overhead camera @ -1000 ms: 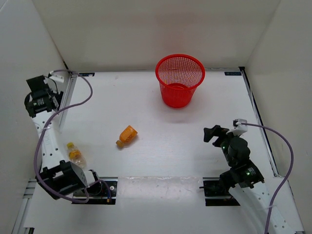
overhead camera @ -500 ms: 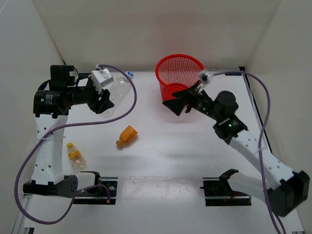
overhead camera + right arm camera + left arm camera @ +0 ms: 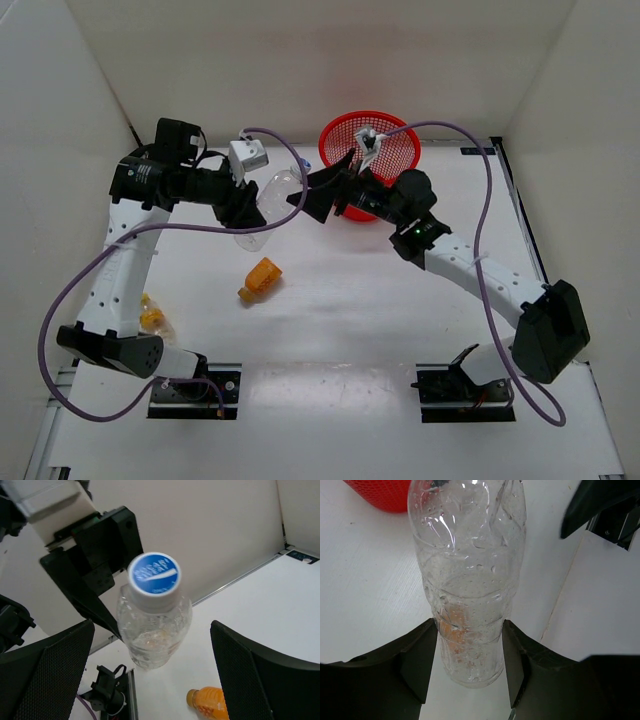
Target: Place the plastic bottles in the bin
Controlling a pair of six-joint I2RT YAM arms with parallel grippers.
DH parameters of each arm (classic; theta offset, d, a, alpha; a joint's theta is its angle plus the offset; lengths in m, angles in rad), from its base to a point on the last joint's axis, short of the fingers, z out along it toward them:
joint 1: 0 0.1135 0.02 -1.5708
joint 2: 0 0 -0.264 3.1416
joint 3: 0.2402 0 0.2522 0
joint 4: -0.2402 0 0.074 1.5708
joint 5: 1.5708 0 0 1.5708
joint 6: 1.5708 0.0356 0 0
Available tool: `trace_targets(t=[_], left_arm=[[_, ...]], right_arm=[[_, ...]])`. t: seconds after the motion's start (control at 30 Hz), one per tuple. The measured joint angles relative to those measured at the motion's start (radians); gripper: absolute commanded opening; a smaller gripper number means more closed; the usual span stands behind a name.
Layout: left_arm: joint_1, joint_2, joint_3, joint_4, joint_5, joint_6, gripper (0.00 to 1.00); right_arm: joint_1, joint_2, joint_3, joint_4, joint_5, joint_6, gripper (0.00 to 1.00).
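My left gripper (image 3: 250, 213) is shut on the base of a large clear empty bottle with a blue cap (image 3: 278, 190), held in the air and pointing right; it also shows in the left wrist view (image 3: 470, 570). My right gripper (image 3: 312, 196) is open, its jaws on either side of the cap end (image 3: 153, 577), apart from it. The orange bottle (image 3: 261, 278) lies on the table below, also in the right wrist view (image 3: 209, 703). The small clear bottle with yellowish contents (image 3: 151, 318) lies at the left, partly behind my left arm. The red mesh bin (image 3: 385, 140) stands at the back.
White walls enclose the table on three sides. The bin's edge shows in the left wrist view (image 3: 380, 492). My right arm stretches across in front of the bin. Cables loop over both arms.
Both arms have risen from their folded poses. The left carried the large clear bottle rightwards to the middle; the right swung left in front of the bin until its open jaws flank the cap.
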Motion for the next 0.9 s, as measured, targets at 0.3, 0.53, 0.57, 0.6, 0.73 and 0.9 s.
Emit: trace_targets(t=[0.3,0.53,0.57,0.6,0.73,0.9], left_arm=[[-0.011,-0.002,0.01,0.0,-0.008,-0.006,0.11],[-0.013,-0.004,0.0,-0.002,-0.034,-0.012,0.11],[-0.012,-0.005,0.0,-0.004,-0.041,-0.014,0.14],[-0.012,-0.005,-0.001,-0.005,-0.048,-0.02,0.28],[-0.013,-0.015,-0.009,-0.005,-0.085,-0.041,0.94],[-0.018,-0.04,-0.016,0.002,-0.194,-0.079,1.0]], right_arm=[[0.005,0.1,0.048,0.04,-0.011,0.074,0.93],[0.016,0.162,0.121,0.079,-0.039,0.139,0.34],[0.016,0.171,0.13,0.08,-0.048,0.144,0.25],[0.016,0.181,0.14,0.08,-0.058,0.149,0.12],[0.015,0.199,0.155,0.076,-0.072,0.167,0.09],[0.019,0.181,0.163,-0.035,0.017,0.132,0.06]])
